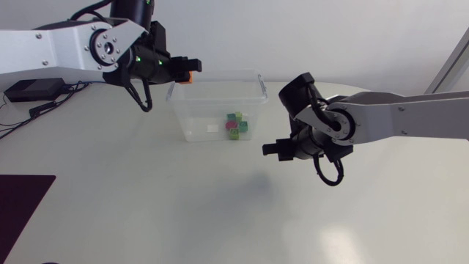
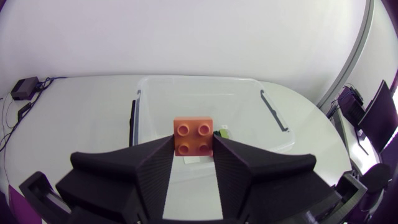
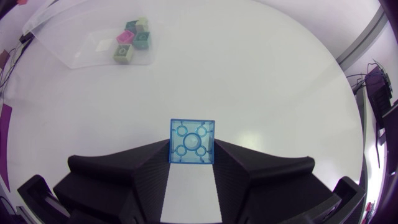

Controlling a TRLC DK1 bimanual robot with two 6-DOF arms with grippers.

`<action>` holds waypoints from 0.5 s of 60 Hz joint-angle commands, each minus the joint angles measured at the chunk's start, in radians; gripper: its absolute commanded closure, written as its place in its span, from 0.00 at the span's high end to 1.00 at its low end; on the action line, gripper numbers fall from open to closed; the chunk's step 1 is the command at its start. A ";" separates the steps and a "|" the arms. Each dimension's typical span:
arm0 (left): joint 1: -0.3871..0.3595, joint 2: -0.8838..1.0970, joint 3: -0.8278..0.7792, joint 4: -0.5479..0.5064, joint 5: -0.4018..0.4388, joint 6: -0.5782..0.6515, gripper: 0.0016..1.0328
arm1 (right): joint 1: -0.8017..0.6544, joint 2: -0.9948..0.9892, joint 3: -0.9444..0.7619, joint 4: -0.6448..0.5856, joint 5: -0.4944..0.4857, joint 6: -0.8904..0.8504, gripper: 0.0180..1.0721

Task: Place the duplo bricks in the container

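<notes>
Orange brick (image 2: 193,137), studded; blue brick (image 3: 193,142), translucent

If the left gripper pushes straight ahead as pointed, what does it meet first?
Likely the clear plastic container, directly ahead of the left gripper and its orange four-stud brick; rim clearance is unclear.

Clear container (image 1: 196,121): one.
Duplo bricks: seven in all.
- orange brick (image 2: 193,137): one, clamped in the left gripper (image 2: 193,155)
- blue brick (image 3: 192,142), translucent: one, clamped in the right gripper (image 3: 192,158)
- loose bricks (image 3: 125,36) inside the container: five as best seen (one pink, one pale, three green), packed close together

Arms: two, left arm (image 1: 58,48) and right arm (image 1: 410,117).
Grippers: two.
Fingers (image 2: 152,171): four, two apiece.
Dark mat (image 1: 20,202) on the worktop (image 1: 146,213): one.
</notes>
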 commanded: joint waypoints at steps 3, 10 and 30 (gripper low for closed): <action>0.021 0.075 0.026 0.055 -0.002 0.026 0.27 | 0.030 -0.039 0.058 -0.040 0.012 -0.015 0.26; 0.033 0.136 0.078 0.062 -0.013 0.070 0.55 | 0.056 -0.063 0.104 -0.073 0.020 -0.021 0.26; 0.003 0.092 0.133 -0.080 -0.017 0.083 0.97 | 0.081 -0.034 0.343 -0.103 0.022 -0.107 0.26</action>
